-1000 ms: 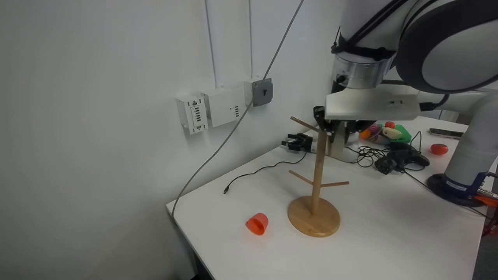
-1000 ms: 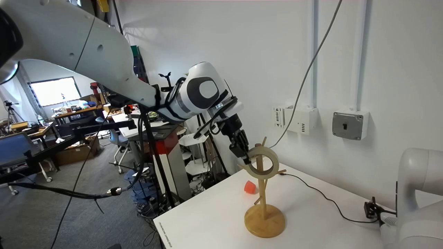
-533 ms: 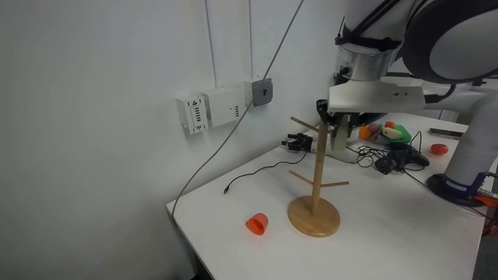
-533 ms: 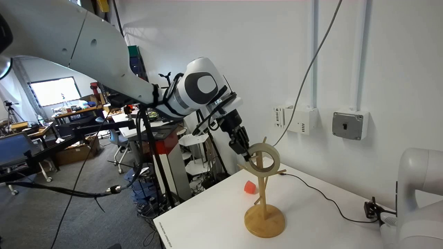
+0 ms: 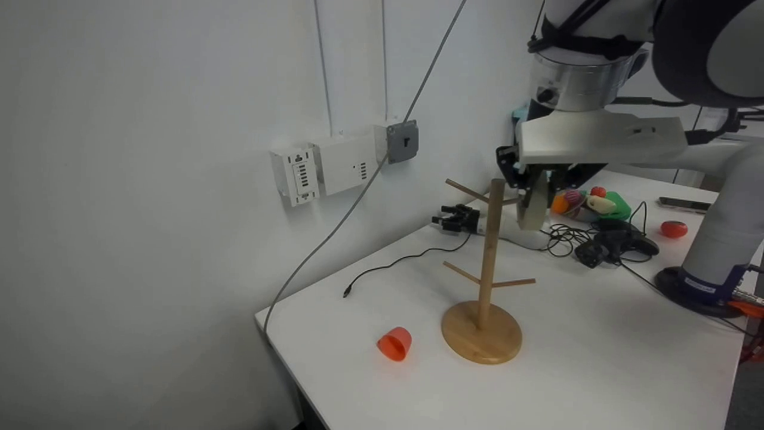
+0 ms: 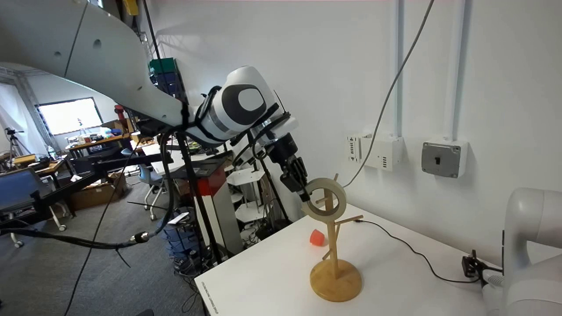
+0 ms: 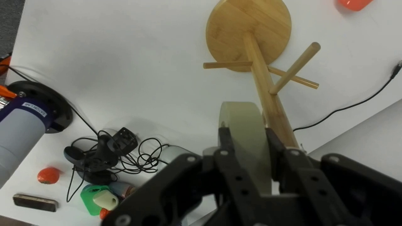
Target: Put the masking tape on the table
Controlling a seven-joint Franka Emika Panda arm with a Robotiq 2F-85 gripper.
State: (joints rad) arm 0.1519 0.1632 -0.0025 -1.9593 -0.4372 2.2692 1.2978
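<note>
The masking tape (image 6: 342, 202), a cream-beige ring, is held upright above the table (image 6: 263, 274) beside the top of the wooden stand. It also shows edge-on in an exterior view (image 5: 533, 207) and in the wrist view (image 7: 246, 122). My gripper (image 7: 247, 134) is shut on it, one finger on each flat side; it also shows in both exterior views (image 6: 304, 193) (image 5: 528, 173). The wooden stand (image 5: 489, 263) stands upright on the table. An upper peg shows through the ring's hole in an exterior view; I cannot tell whether its tip passes into the hole.
The stand's upper pegs (image 7: 226, 65) stick out near the tape. An orange-red cup (image 5: 394, 344) lies near the stand's base. A black cable (image 5: 412, 257), tangled wires with a dark device (image 5: 618, 242), toy food (image 5: 600, 205) and another robot arm's base (image 5: 713, 269) are on the table.
My gripper and the tape have moved together away from the stand's post and slightly up, opening a gap between tape and post. The stand and cup have not moved.
</note>
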